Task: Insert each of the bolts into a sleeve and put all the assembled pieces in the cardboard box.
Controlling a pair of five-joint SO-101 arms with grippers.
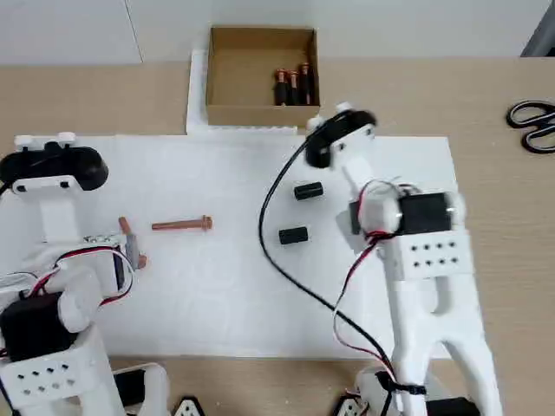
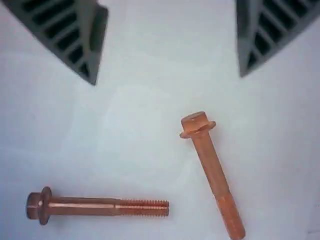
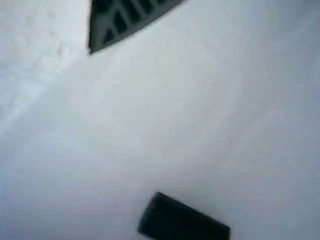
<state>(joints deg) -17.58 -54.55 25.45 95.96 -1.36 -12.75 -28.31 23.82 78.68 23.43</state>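
Note:
The cardboard box (image 1: 227, 78) stands at the mat's far edge and holds three assembled pieces (image 1: 293, 87). Two black sleeves (image 1: 308, 191) (image 1: 293, 235) lie mid-mat; one sleeve (image 3: 182, 222) lies below the right wrist. Two copper bolts lie apart on the left, one level (image 1: 182, 224) (image 2: 97, 206) and one slanted (image 1: 132, 241) (image 2: 212, 175). My left gripper (image 1: 52, 169) (image 2: 167, 77) hangs open and empty above the bolts. My right gripper (image 1: 336, 139) hovers just right of the sleeves; one finger (image 3: 125, 22) shows, its tip free over bare mat.
A black cable (image 1: 269, 234) from the right arm trails over the mat beside the sleeves. Scissors (image 1: 531, 124) lie on the wooden table at the far right. A white ledge (image 1: 196, 95) borders the box's left and front sides.

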